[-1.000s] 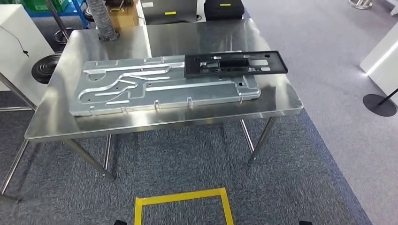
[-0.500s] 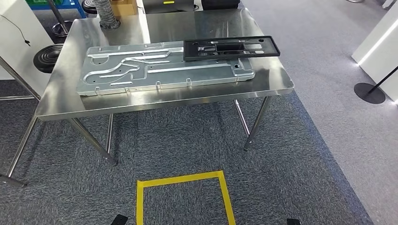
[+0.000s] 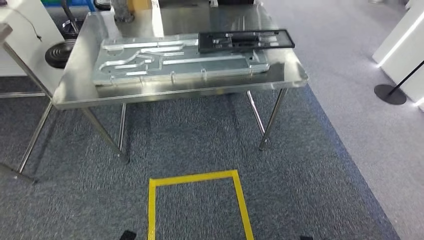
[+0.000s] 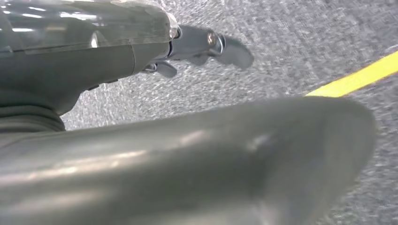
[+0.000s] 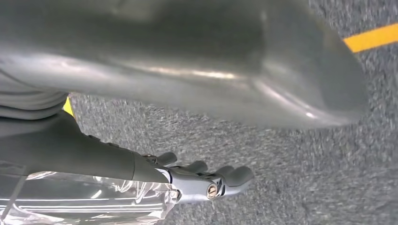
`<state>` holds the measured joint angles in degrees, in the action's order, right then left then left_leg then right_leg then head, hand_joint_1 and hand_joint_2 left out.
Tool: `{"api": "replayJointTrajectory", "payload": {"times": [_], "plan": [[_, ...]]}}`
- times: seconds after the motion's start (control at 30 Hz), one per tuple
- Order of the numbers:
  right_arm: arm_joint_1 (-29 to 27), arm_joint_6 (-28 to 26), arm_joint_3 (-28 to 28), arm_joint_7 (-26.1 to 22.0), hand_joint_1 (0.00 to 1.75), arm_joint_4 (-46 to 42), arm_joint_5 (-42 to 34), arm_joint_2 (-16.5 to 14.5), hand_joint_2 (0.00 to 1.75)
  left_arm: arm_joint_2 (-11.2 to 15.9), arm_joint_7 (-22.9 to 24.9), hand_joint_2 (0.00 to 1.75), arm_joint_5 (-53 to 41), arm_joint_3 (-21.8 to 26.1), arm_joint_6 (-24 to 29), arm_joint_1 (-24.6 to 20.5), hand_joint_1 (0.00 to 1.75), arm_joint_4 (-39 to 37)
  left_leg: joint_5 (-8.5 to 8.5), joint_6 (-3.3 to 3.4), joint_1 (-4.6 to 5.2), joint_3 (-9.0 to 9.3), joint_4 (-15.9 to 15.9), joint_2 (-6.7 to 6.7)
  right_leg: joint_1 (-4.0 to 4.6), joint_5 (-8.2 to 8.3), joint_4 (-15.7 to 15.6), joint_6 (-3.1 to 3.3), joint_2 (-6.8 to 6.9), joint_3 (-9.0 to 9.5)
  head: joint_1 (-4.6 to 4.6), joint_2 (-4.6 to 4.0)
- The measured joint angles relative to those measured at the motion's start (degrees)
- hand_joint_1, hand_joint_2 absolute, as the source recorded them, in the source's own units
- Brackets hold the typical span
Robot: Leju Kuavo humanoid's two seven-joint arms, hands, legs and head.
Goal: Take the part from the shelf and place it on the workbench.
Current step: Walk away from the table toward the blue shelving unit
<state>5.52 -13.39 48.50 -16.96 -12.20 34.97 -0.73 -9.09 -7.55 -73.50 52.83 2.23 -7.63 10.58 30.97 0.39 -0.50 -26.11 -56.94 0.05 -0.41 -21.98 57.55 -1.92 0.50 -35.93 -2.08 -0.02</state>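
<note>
Left hand and right hand: hanging above grey carpet, fingers loosely apart, holding nothing. Yellow tape square: on the floor. Steel table: carries a large grooved aluminium plate; black rectangular frame part lies on its far right end.

Workbench far edge cut off; left hand blurred, fingers perhaps loosely extended.

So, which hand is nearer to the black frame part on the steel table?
Right, probably, by little. The black frame part lies on the table, in its right half. Both the left hand and the right hand hang low over the carpet, far short of it.
</note>
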Motion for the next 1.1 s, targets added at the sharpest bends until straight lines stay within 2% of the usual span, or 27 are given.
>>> {"api": "replayJointTrajectory", "payload": {"times": [0.03,0.07,0.1,0.13,0.17,0.2,0.23,0.27,0.3,0.33,0.37,0.4,0.43,0.47,0.5,0.57,0.6,0.63,0.7,0.73,0.77,0.8,0.87,0.9,0.93,1.03,1.1], "plan": [[0.0,0.0,0.0,0.0,0.00,0.0,0.0,0.0,0.00,0.0,0.0,0.00,0.0,0.0,0.0,0.0,0.00,0.0,-0.57,0.54,-0.01,-0.60,0.0,0.15,-0.14,0.11,0.1,-0.36,-0.05,-0.29,0.01,0.00],[-0.1,0.0,0.0,0.0,0.00,0.0,0.0,0.0,0.00,0.0,0.0,0.00,0.0,0.0,0.0,0.0,0.00,0.0,-1.29,1.16,-0.01,-1.31,0.1,0.27,-0.27,-0.89,0.7,-0.69,-0.13,-0.79,0.01,0.00],[-0.2,0.0,0.0,0.0,0.00,0.1,0.0,0.0,0.00,0.0,0.0,0.00,0.0,-0.1,0.0,0.0,0.00,0.0,-2.12,1.65,-0.05,-2.22,0.2,0.39,-0.39,-3.06,2.4,-0.97,-0.21,-1.56,0.01,0.01],[-0.2,0.0,0.0,0.1,0.00,0.1,0.0,-0.1,0.00,0.0,0.0,0.00,0.0,-0.1,0.0,0.0,0.00,0.0,-2.92,1.97,-0.05,-3.17,0.2,0.49,-0.48,-6.22,5.3,-1.17,-0.27,-2.49,0.01,0.01],[-0.2,0.0,0.0,0.1,0.00,0.1,0.0,-0.1,0.44,0.0,0.0,0.00,0.0,-0.2,0.0,0.0,0.00,0.0,-3.70,2.15,0.04,-4.16,0.2,0.49,-0.47,-9.45,8.9,-1.33,-0.27,-3.42,0.01,0.01],[-0.1,0.0,0.0,0.1,0.00,0.1,0.1,-0.1,0.87,0.0,0.0,0.00,-0.1,-0.2,0.0,0.1,0.00,0.0,-4.48,2.20,0.16,-5.16,0.1,0.51,-0.47,-11.65,12.7,-1.43,-0.28,-4.06,0.01,0.01],[-0.1,0.0,0.0,0.1,0.00,0.1,0.3,-0.1,1.31,0.0,0.1,0.00,-0.1,-0.3,0.0,0.1,0.00,0.0,-5.22,2.20,0.31,-6.17,0.0,0.53,-0.46,-12.34,15.5,-1.44,-0.28,-4.13,0.01,0.00],[-0.1,0.0,-0.1,0.1,0.00,0.1,0.6,-0.1,1.75,0.0,0.2,0.00,-0.2,-0.3,0.0,0.1,0.00,0.0,-5.92,2.19,0.46,-7.20,0.0,0.54,-0.43,-11.56,16.8,-1.31,-0.28,-3.40,0.01,0.00],[-0.1,0.0,-0.1,0.1,0.00,0.1,0.9,-0.2,1.75,0.0,0.2,0.00,-0.3,-0.4,0.0,0.1,0.00,0.0,-6.58,2.17,0.63,-8.21,-0.1,0.55,-0.35,-9.80,16.1,-1.02,-0.28,-1.73,0.01,0.00],[0.0,0.0,-0.2,0.1,0.00,0.1,1.1,-0.2,1.75,0.0,0.3,0.00,-0.3,-0.4,0.0,0.1,0.00,0.0,-7.19,2.13,0.79,-9.06,-0.1,0.55,-0.17,-8.09,13.4,-0.57,-0.27,0.91,0.01,0.00],[0.1,0.1,-0.3,0.1,0.00,0.1,1.4,-0.2,1.75,0.0,0.3,0.00,-0.3,-0.4,0.0,0.1,0.00,0.0,-7.75,2.05,0.92,-9.68,-0.2,0.55,0.11,-7.44,9.2,0.06,-0.25,4.44,0.01,0.00],[0.2,0.1,-0.3,0.1,0.00,0.1,1.6,-0.2,1.75,-0.1,0.4,0.00,-0.3,-0.4,0.0,0.1,0.00,0.0,-8.26,1.90,1.07,-10.07,-0.3,0.57,0.41,-7.95,4.0,0.69,-0.15,8.19,0.01,0.00],[0.4,0.1,-0.4,0.0,0.00,0.0,1.7,-0.3,1.75,-0.1,0.4,0.00,-0.3,-0.4,0.0,0.1,0.00,0.0,-8.76,1.68,1.13,-10.24,-0.3,0.64,0.71,-8.98,-0.1,1.17,-0.04,11.06,0.01,0.00],[0.5,0.1,-0.4,0.0,0.00,0.0,1.8,-0.3,1.75,-0.2,0.4,0.00,-0.3,-0.4,0.1,0.1,0.00,0.0,-9.20,1.39,1.10,-10.31,-0.3,0.73,0.98,-9.97,-2.9,1.58,0.06,12.89,0.00,0.01],[0.6,0.1,-0.5,0.0,0.00,0.0,1.9,-0.3,1.75,-0.2,0.4,0.00,-0.3,-0.4,0.1,0.1,0.00,0.0,-9.66,1.05,1.05,-10.32,-0.3,0.81,1.11,-10.24,-4.3,1.89,0.14,13.49,0.01,0.00],[0.6,0.1,-0.7,0.1,0.00,0.0,1.9,-0.4,1.75,-0.1,0.5,0.00,-0.3,-0.5,0.1,0.1,0.00,0.0,-9.48,0.35,0.79,-10.67,-0.7,0.76,1.01,-9.27,-4.6,2.60,0.24,13.01,0.01,0.00],[0.6,0.1,-0.7,0.1,0.00,0.0,2.0,-0.5,1.75,-0.1,0.5,0.00,-0.4,-0.5,0.2,0.2,0.00,0.0,-8.04,0.00,0.71,-11.24,-2.1,0.63,0.87,-8.68,-4.7,2.93,0.30,12.66,0.01,0.00],[0.6,0.1,-0.8,0.1,0.00,0.0,2.1,-0.6,1.75,-0.1,0.5,0.00,-0.4,-0.5,0.2,0.3,0.00,0.0,-5.74,-0.34,0.60,-12.18,-4.7,0.49,0.76,-8.13,-4.8,3.14,0.35,12.20,0.01,0.00],[0.6,0.1,-1.0,0.2,0.00,0.0,2.3,-0.7,1.75,0.0,0.5,0.00,-0.4,-0.5,0.3,0.4,0.00,0.0,-0.79,-0.94,0.35,-14.65,-12.5,0.37,0.76,-7.34,-4.6,3.27,0.36,11.03,0.01,0.01],[0.6,0.1,-1.1,0.2,0.00,0.0,2.5,-0.8,1.75,0.0,0.5,0.00,-0.4,-0.5,0.3,0.4,0.00,0.0,0.34,-1.17,0.23,-15.37,-15.7,0.37,0.74,-7.04,-4.4,3.19,0.35,10.43,0.01,0.00],[0.5,0.1,-1.2,0.2,0.00,0.1,2.6,-0.8,1.75,0.0,0.5,0.00,-0.4,-0.5,0.3,0.4,0.00,0.0,0.36,-1.34,0.12,-15.17,-17.0,0.37,0.68,-6.83,-4.1,3.09,0.34,9.86,0.01,0.00],[0.5,0.1,-1.2,0.2,0.00,0.1,2.8,-0.9,1.75,0.0,0.5,0.00,-0.4,-0.5,0.3,0.5,0.00,0.0,-0.62,-1.45,0.01,-13.74,-15.7,0.38,0.61,-6.73,-3.7,2.98,0.32,9.36,0.01,-0.01],[0.6,0.2,-1.5,0.2,0.00,0.1,3.1,-1.1,1.75,0.0,0.6,0.00,-0.4,-0.5,0.3,0.4,0.00,0.0,-2.95,-1.41,-0.13,-8.38,-8.0,0.38,0.46,-6.83,-2.7,2.61,0.30,8.55,0.01,-0.01],[0.6,0.2,-1.6,0.2,0.00,0.1,3.2,-1.1,1.75,0.1,0.6,0.00,-0.4,-0.5,0.3,0.4,0.00,0.0,-3.59,-1.15,-0.08,-6.08,-4.4,0.36,0.46,-6.92,-2.3,2.35,0.30,8.20,0.01,-0.01],[0.6,0.2,-1.7,0.2,0.00,0.1,3.3,-1.1,1.75,0.1,0.6,0.00,-0.4,-0.5,0.3,0.3,0.00,0.0,-3.66,-0.84,0.02,-4.67,-1.9,0.34,0.49,-7.02,-2.0,2.04,0.30,7.96,0.01,-0.01],[0.7,0.2,-2.0,0.2,0.00,0.1,3.8,-1.2,1.75,0.1,0.6,0.00,-0.4,-0.5,0.4,0.4,0.00,0.0,-3.40,0.35,0.13,-4.47,-0.6,0.33,0.62,-7.01,-1.6,1.08,0.29,7.57,0.01,0.00],[0.7,0.2,-2.1,0.2,0.00,0.1,3.9,-1.2,1.75,0.1,0.6,0.00,-0.4,-0.5,0.5,0.4,0.00,0.0,-3.75,1.13,-0.07,-4.65,-0.2,0.35,0.47,-8.30,0.2,0.37,0.14,6.66,0.01,0.01]]}}
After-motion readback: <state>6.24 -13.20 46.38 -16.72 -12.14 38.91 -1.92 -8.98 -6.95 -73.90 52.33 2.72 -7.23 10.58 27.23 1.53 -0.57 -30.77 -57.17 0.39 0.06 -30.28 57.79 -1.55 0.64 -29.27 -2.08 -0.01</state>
